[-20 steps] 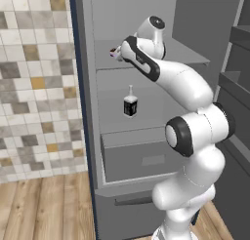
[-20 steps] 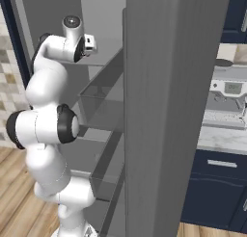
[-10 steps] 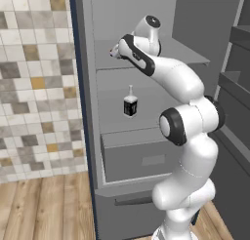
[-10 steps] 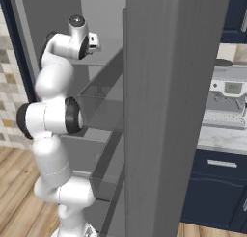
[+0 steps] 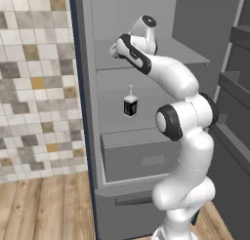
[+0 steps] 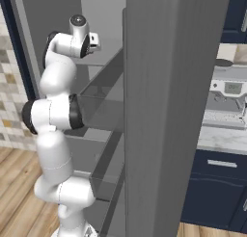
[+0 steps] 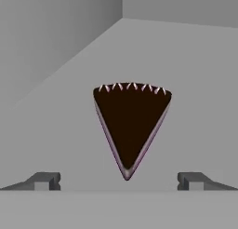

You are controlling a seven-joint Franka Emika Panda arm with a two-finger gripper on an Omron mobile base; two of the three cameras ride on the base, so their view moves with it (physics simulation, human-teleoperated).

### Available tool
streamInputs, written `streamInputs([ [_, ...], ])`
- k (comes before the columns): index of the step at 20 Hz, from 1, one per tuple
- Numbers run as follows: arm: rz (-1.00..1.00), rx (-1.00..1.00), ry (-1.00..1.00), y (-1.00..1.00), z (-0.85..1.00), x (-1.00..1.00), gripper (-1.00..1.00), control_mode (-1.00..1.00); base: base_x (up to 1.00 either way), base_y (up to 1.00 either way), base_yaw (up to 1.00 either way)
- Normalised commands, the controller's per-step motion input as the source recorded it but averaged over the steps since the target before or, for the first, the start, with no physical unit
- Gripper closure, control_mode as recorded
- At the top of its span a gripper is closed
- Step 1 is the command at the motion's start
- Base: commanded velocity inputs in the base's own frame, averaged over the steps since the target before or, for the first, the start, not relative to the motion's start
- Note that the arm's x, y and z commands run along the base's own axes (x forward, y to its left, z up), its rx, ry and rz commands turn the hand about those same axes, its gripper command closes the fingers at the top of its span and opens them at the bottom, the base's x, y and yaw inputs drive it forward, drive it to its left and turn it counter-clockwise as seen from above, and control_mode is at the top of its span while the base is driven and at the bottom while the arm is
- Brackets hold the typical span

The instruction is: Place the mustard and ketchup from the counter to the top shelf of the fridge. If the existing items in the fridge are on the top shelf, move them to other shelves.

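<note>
On the fridge's top shelf (image 7: 195,84) lies a dark chocolate cake wedge (image 7: 131,125) with a pink edge, its point toward my hand. My gripper (image 7: 119,181) is open, with one fingertip on each side of the wedge's point and slightly short of it, touching nothing. In the left base view the arm reaches to the front left of the top shelf (image 5: 166,51). One shelf lower stands the clear bottle (image 5: 130,102) with a black label. The mustard and ketchup are out of view. The marble counter (image 6: 224,137) lies to the right of the fridge.
The fridge's dark outer side (image 5: 74,63) borders the tiled wall on the left. A grey drawer (image 5: 141,153) sits under the bottle's shelf. The open fridge door (image 6: 169,111) stands close on the right with its racks (image 5: 237,85). A coffee machine (image 6: 231,91) is on the counter.
The arm has drawn more upright and its hand has moved slightly forward over the top shelf toward the cake. The gripper has stayed open.
</note>
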Motion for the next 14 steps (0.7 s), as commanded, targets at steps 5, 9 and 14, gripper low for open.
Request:
streamInputs([
  [5,0.0,0.0,0.0,0.24,-0.16,0.15,-1.0,-1.0,0.0,0.0,0.0],
  [9,0.0,0.0,0.0,0.17,-0.11,0.19,-1.0,-1.0,0.0,0.0,0.0],
  [14,0.0,0.0,0.0,0.01,-0.02,0.32,-1.0,-1.0,0.0,0.0,0.0],
])
